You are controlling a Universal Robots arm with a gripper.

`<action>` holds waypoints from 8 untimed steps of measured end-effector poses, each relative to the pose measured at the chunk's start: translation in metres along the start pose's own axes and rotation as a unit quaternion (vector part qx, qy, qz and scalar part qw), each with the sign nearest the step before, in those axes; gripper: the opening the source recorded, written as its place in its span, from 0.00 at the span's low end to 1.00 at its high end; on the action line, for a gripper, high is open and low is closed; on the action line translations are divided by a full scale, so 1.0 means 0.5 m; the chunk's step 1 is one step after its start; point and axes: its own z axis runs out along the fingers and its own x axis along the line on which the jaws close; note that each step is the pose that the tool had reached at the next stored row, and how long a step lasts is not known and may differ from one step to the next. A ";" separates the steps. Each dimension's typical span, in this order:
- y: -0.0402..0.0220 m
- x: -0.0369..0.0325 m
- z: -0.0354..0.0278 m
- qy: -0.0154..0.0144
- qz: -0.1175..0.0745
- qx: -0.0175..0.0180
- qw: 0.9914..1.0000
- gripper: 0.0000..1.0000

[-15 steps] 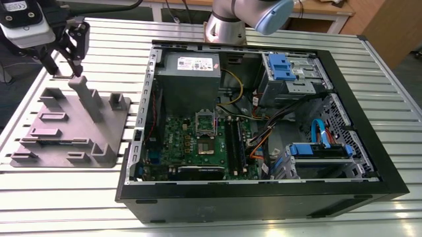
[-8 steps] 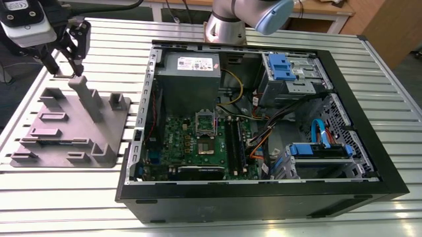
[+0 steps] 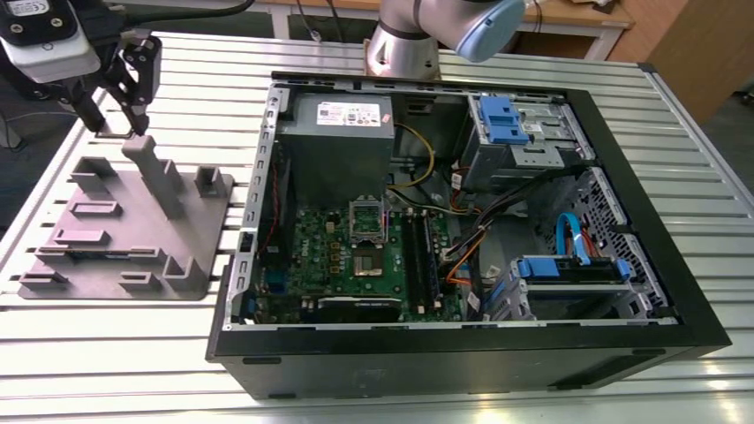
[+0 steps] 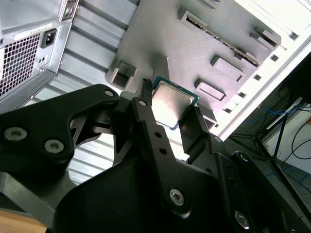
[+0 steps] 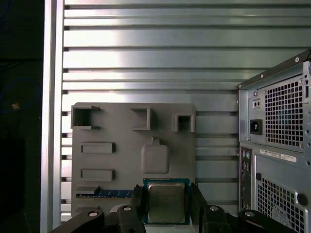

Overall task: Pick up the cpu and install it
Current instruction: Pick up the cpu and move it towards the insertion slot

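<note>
In both wrist views the cpu (image 5: pixel 166 204) (image 4: pixel 171 101), a thin square chip with a silvery top and green rim, sits between my black fingers (image 5: pixel 136 200). My gripper (image 5: pixel 166 193) (image 4: pixel 170 108) is shut on the cpu's two opposite edges. In the exterior view the gripper (image 3: pixel 116 125) hangs at the far left, above the back of the grey parts holder (image 3: pixel 118 221). The green motherboard (image 3: pixel 342 261) lies inside the open computer case (image 3: pixel 659 230), well to the exterior view's right of the gripper. Its dark socket (image 3: pixel 367 231) has the metal frame standing up.
The grey holder (image 5: pixel 121 155) has upright posts and slots, one with a blue-green memory stick (image 5: pixel 104 193). The case holds a power supply (image 3: pixel 335 124), blue drive bays (image 3: pixel 507 119) and loose cables (image 3: pixel 471 238). The arm's base (image 3: pixel 407 49) stands behind the case on the ribbed metal table (image 3: pixel 118 353).
</note>
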 end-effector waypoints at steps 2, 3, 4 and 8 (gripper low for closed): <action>0.000 0.000 0.000 0.000 0.000 -0.004 1.000 0.47; 0.000 0.000 0.000 0.000 0.000 -0.004 1.000 0.47; 0.000 0.000 0.000 0.000 0.000 -0.004 1.000 0.47; 0.000 -0.002 0.000 0.000 0.000 -0.004 1.000 0.47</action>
